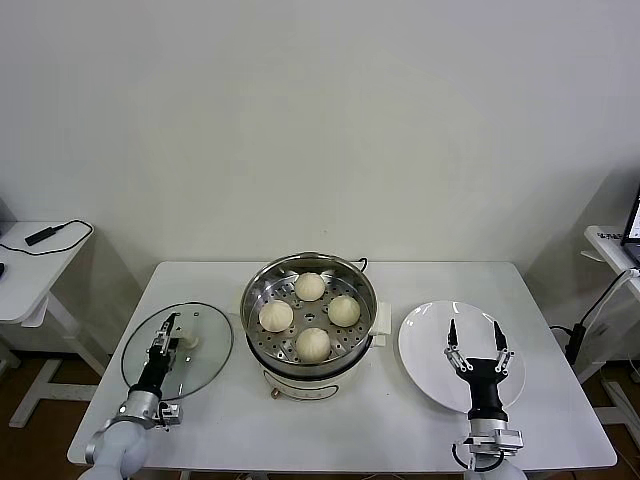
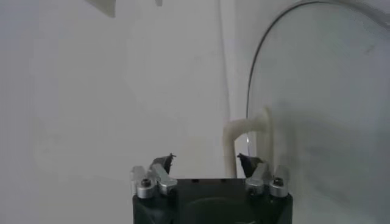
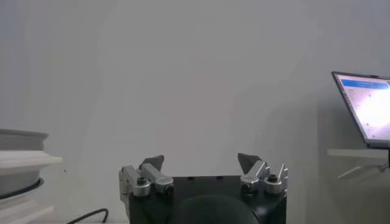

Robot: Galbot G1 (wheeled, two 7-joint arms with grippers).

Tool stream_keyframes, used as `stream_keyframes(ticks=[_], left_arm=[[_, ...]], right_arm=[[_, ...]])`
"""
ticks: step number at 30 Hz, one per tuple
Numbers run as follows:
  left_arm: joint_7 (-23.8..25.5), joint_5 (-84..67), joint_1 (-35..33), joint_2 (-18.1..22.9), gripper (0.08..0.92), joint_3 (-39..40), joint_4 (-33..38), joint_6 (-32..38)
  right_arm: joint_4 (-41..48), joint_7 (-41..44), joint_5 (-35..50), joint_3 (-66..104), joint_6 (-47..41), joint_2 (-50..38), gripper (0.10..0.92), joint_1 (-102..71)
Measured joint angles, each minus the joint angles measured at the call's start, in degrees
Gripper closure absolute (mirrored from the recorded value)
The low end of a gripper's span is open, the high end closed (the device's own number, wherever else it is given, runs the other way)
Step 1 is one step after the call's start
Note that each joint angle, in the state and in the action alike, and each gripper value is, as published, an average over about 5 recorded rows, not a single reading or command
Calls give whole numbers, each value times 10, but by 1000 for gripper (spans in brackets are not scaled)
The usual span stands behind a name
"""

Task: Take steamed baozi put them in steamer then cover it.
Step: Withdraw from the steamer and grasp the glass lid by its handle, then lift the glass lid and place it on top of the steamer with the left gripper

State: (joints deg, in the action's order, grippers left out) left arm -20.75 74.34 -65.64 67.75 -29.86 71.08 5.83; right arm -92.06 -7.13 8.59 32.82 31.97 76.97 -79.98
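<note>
Several cream-white steamed baozi [image 1: 310,286] lie on the perforated tray inside the shiny steamer [image 1: 300,264] at the table's middle. The clear glass lid [image 1: 205,365] lies flat to the steamer's left, its white knob [image 1: 188,341] pointing up. My left gripper [image 1: 172,330] is low over the lid. In the left wrist view the left gripper [image 2: 206,159] has its jaws apart, and the knob [image 2: 247,129] sits just beyond one fingertip with a gap to the other. My right gripper [image 1: 474,330] hovers open and empty over the white plate [image 1: 425,340]; the right wrist view shows the right gripper [image 3: 201,159] holding nothing.
A white side table [image 1: 20,275] with a black device and cable stands at the far left. On the right, another desk carries a laptop [image 3: 365,106], and cables hang beside it. The steamer's cord runs off behind it.
</note>
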Motion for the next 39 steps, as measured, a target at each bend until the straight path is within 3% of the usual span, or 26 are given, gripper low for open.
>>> stream_keyframes(ticks=[10,14,26,39], left_arm=[[1,-7,9,-1,702,5,-18,7],[0,-10,13,0,788,6,-22,9],[7,-43,4,-7,806,7,-2,13],[38,-114,-44,-25,806,-22,125,-30]], right_arm=[[-4,0,-8,0,0,4,203,-4],[-4,1,-9,0,1,6,203,-7],[-5,2,-14,0,6,10,203,-8],[-5,2,-20,-1,7,10,203,-4]])
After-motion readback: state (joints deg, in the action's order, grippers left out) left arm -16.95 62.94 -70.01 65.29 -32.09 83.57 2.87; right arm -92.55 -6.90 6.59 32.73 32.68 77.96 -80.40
